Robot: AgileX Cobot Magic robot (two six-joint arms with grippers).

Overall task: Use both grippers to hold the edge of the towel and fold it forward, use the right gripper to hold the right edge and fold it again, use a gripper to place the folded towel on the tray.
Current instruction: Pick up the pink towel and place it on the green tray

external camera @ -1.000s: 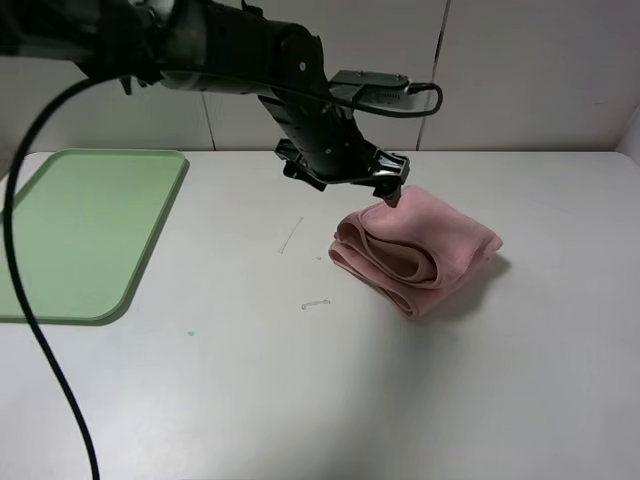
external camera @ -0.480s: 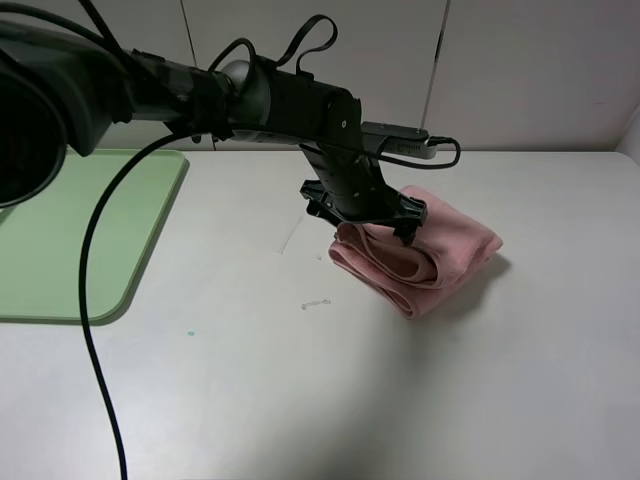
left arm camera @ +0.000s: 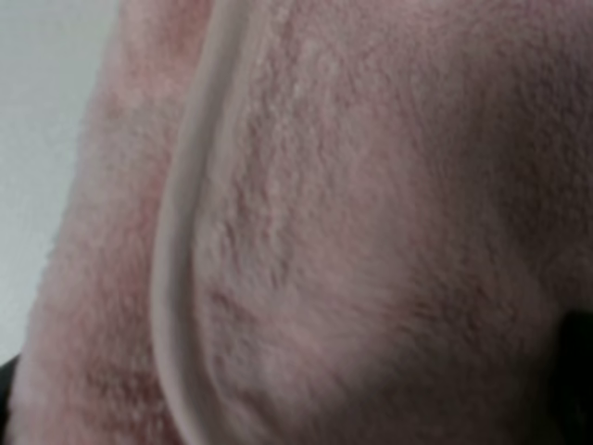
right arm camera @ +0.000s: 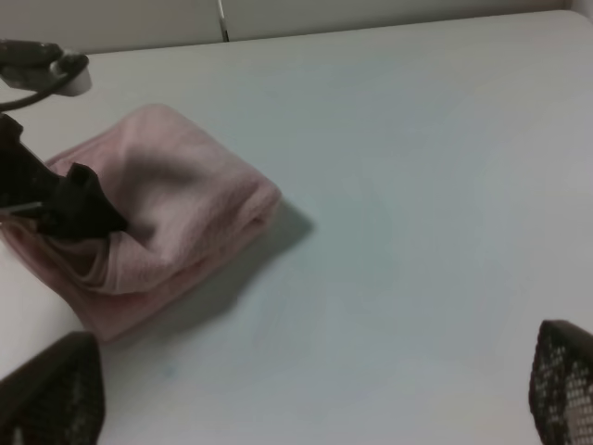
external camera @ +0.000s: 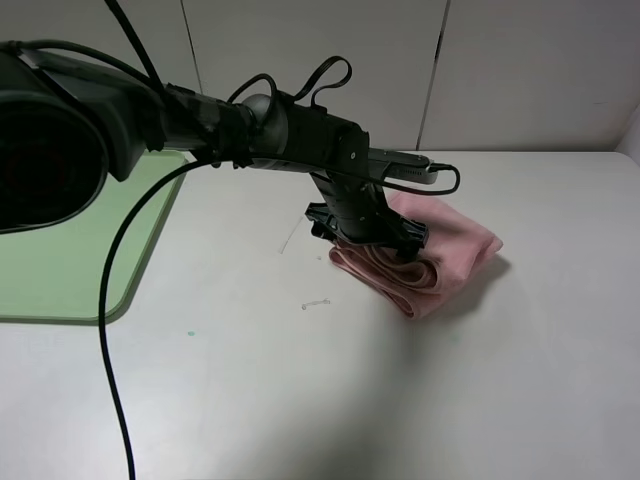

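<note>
Now lower, left gripper meeting towel

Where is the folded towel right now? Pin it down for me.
In the exterior high view the towel lies folded on the white table, right of centre, well apart from the tray at the left edge; the left gripper is down on its left end.

The towel, dusty pink and fluffy, lies folded into a thick multi-layer bundle on the table, right of centre and nearer the far edge, layered folds facing the near-left. Its stitched hem runs pale along one layer. The tray, light green with rounded corners, lies flat at the table's left edge, well apart
</note>
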